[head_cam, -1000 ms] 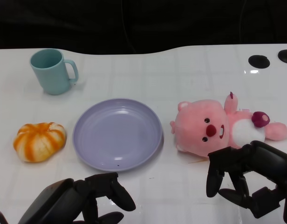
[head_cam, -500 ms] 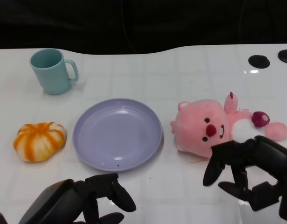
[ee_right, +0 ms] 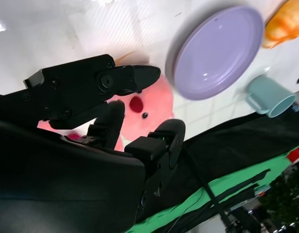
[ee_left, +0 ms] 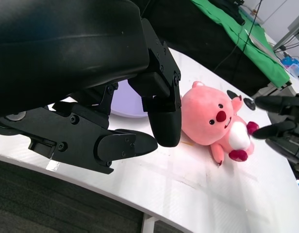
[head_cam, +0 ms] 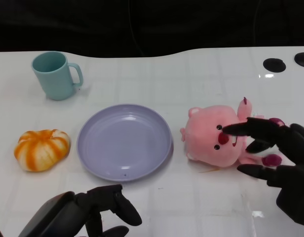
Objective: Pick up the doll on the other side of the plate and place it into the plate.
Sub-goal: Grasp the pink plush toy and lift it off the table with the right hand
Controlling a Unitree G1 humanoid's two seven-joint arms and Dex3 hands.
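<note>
1. The pink doll (head_cam: pixel 216 140) lies on its back on the white table (head_cam: pixel 191 74), toward the right edge. Its head points at the plate (head_cam: pixel 124 140), and its body points at the right edge.

2. The purple plate sits in the middle of the table. It has nothing in it. The doll is just beside the plate but does not touch it.

3. The right hand (head_cam: pixel 278 158) is over the doll's body. Its fingers (head_cam: pixel 241 129) are spread wide, with one above the doll's face and others on the near side of its tummy. It holds nothing yet. I cannot tell if any finger touches the doll.

4. The left hand (head_cam: pixel 88 215) is low at the near edge of the table, in front of the plate. Its fingers are curled loosely with gaps between them, and nothing is in it.

5. An orange pumpkin toy (head_cam: pixel 42 149) sits toward the left edge, next to the plate. A blue-green cup (head_cam: pixel 56 75) stands near the far left corner. They are not part of this job.

6. I think this is the reaching step. The grab has not happened.

7. Next, the right hand should go down and close around the doll's soft body. Then it should lift the doll and carry it over to the plate.

8. The doll is squishy and round, so the fingers need a good snug hold or it may slip out.
</note>
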